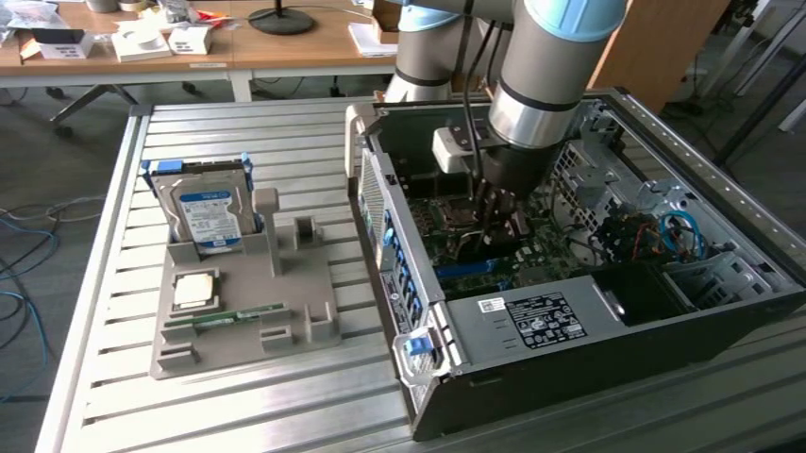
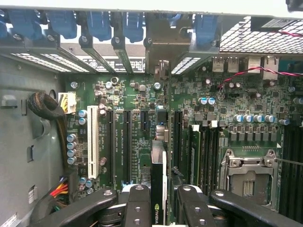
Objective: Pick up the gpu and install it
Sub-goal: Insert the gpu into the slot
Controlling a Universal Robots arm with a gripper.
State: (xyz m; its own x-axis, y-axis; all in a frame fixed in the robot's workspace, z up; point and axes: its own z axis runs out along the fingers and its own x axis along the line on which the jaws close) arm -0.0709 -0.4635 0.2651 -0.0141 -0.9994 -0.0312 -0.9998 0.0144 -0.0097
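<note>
Slatted metal table (image 1: 252,406), open computer case (image 1: 441,396), my gripper (image 2: 163,202) down inside over the motherboard (image 2: 137,94), fingers (image 2: 137,208) pinching the gpu (image 2: 158,177) between them, card on edge, long axis running toward the rear slot brackets (image 2: 92,52)

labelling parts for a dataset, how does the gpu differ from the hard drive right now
The gpu is a thin card, seen edge-on; the hard drive is boxy with a blue-white label. The gpu is gripped by the tool inside the case, over the motherboard; the hard drive stands free in the grey holder on the table. Both stand on edge.
</note>
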